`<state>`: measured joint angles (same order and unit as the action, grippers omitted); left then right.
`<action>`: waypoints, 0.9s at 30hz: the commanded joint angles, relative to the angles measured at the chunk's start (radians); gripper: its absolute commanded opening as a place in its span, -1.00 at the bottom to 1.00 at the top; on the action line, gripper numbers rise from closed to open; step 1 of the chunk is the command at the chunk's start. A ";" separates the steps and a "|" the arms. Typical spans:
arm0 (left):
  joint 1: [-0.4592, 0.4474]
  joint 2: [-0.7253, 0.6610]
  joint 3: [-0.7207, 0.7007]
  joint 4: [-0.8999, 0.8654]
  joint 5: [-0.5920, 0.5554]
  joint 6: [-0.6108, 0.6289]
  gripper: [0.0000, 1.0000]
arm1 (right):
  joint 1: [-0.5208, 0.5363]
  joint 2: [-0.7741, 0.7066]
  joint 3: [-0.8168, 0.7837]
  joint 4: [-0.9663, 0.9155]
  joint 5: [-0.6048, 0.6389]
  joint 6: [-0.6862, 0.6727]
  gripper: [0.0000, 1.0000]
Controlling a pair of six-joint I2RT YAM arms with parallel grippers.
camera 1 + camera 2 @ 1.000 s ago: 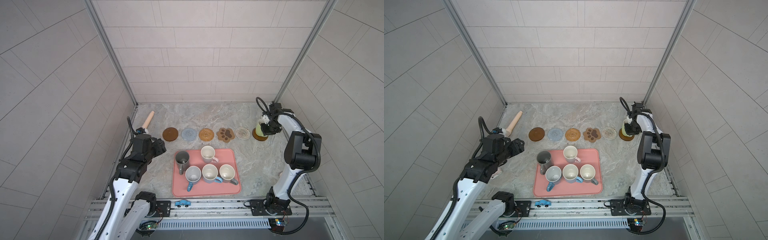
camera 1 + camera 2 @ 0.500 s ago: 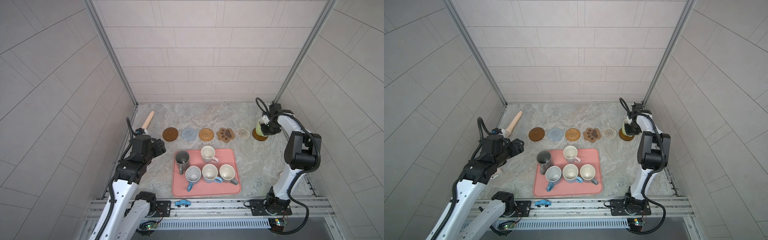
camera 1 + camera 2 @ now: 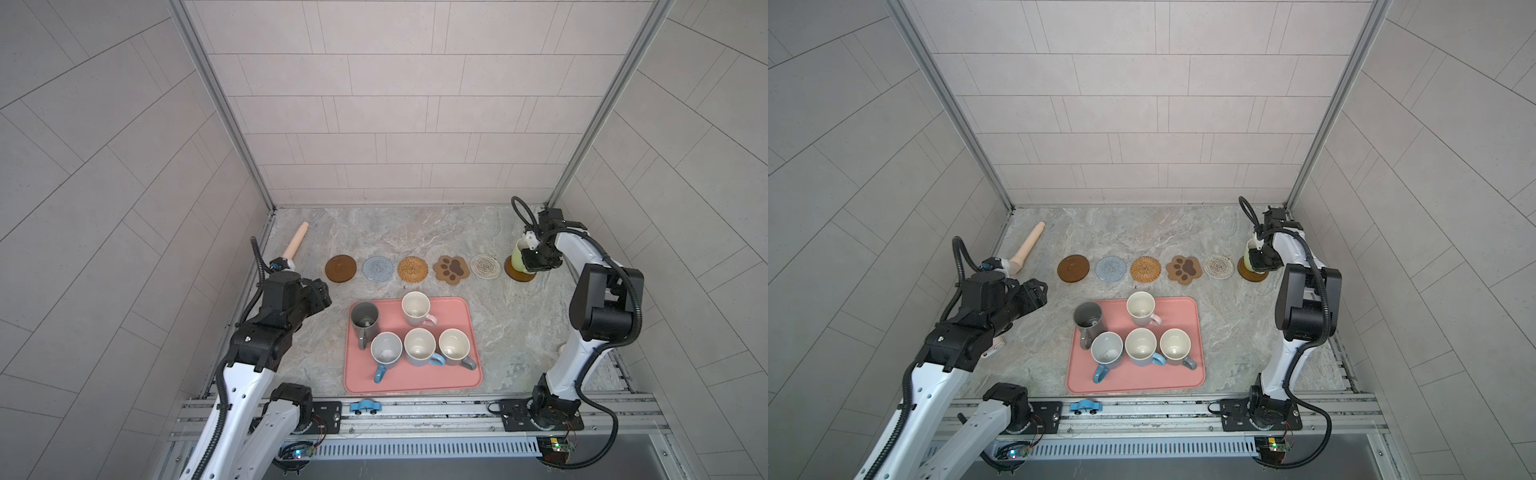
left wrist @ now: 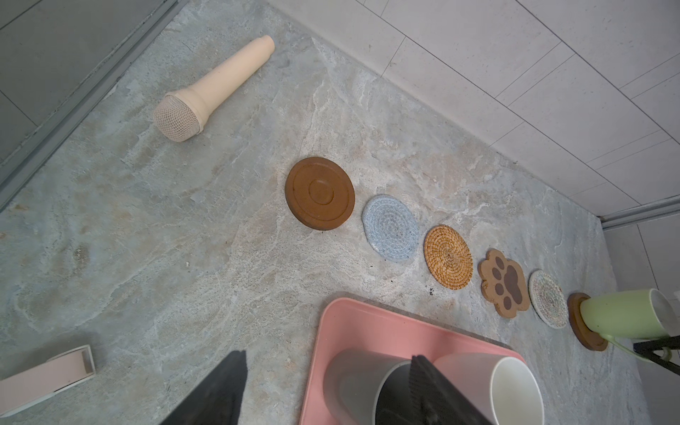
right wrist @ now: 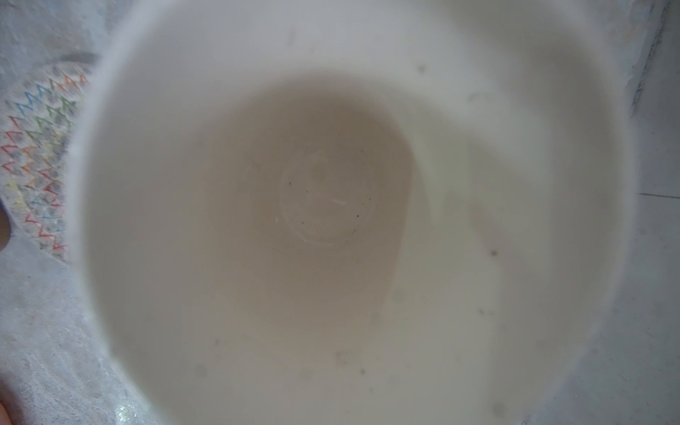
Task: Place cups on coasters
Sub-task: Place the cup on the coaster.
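Nothing has shifted: right pincer pinches green cup on brown disc, left pincer spread near tray.

Your marble tabletop, back row, left to right: brown wooden disc, grey-blue crochet round, tan rattan round, paw-shape coaster, cream woven round, second brown disc. Pink tray lies nearer you, apart from the row. Cream microphone lies back left; pale tape dispenser by the left edge.
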<state>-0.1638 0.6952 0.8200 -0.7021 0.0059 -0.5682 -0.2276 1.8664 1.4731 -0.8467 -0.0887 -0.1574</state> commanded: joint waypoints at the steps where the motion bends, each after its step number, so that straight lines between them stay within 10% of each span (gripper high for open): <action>1: 0.003 -0.017 -0.015 -0.017 -0.011 -0.005 0.53 | -0.005 -0.038 -0.019 -0.040 0.018 -0.018 -0.90; 27: 0.004 -0.043 -0.030 -0.024 -0.021 -0.009 0.54 | -0.005 -0.052 -0.039 -0.041 0.027 -0.024 -0.90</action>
<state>-0.1638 0.6590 0.7998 -0.7128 0.0013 -0.5690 -0.2283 1.8450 1.4467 -0.8421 -0.0834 -0.1604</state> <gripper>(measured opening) 0.769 0.168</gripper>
